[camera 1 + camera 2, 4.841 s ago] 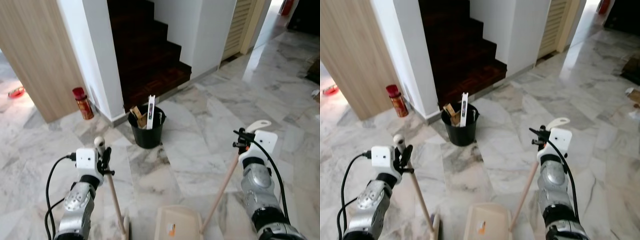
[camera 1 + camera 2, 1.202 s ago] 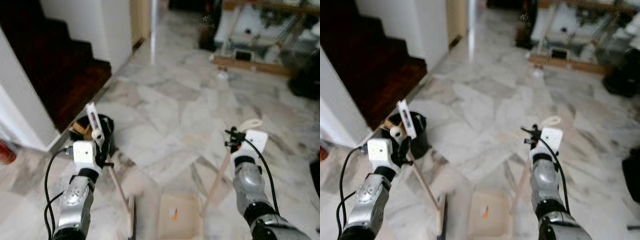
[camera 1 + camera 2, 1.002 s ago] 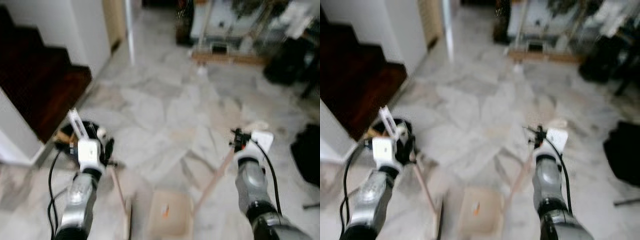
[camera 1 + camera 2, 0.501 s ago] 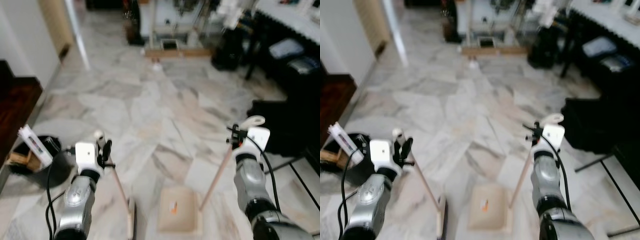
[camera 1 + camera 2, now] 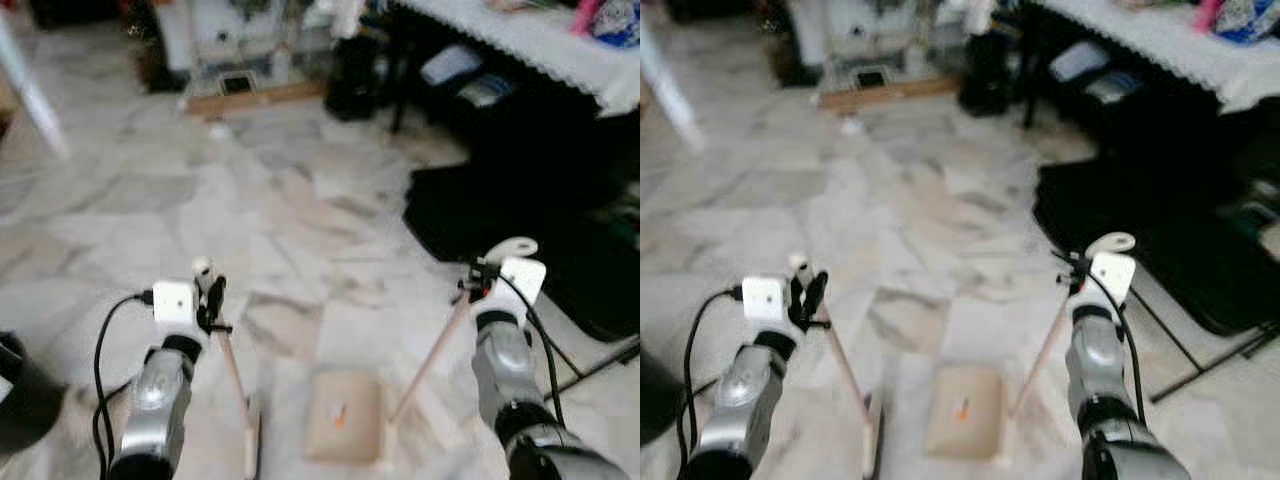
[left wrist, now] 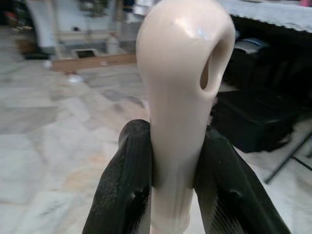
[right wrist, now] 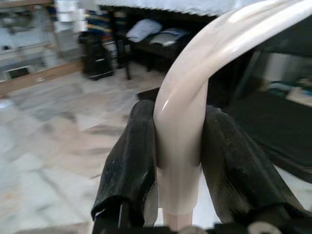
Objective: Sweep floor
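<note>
My left gripper (image 5: 211,297) is shut on the cream handle of the broom (image 5: 232,366), whose head (image 5: 252,447) rests on the marble floor near my feet. My right gripper (image 5: 474,280) is shut on the curved cream handle of the dustpan (image 5: 345,417), whose long stick (image 5: 432,352) slants down to the beige pan lying flat on the floor between my arms. In the left wrist view both black fingers (image 6: 126,183) clamp the broom handle's knob (image 6: 181,63). In the right wrist view the fingers (image 7: 129,161) clamp the dustpan handle (image 7: 185,117).
A dark table with a white lace cloth (image 5: 520,30) stands at the right, with black bags (image 5: 480,200) under it and black metal legs (image 5: 600,365) in front of it. A wooden pallet and shelves (image 5: 250,95) lie far ahead. A black bucket's edge (image 5: 15,395) sits at my lower left.
The camera has swung right: the staircase and the black bucket slid off to the left, and the dark table and bags came into view. Both grippers keep their hold on broom and dustpan.
</note>
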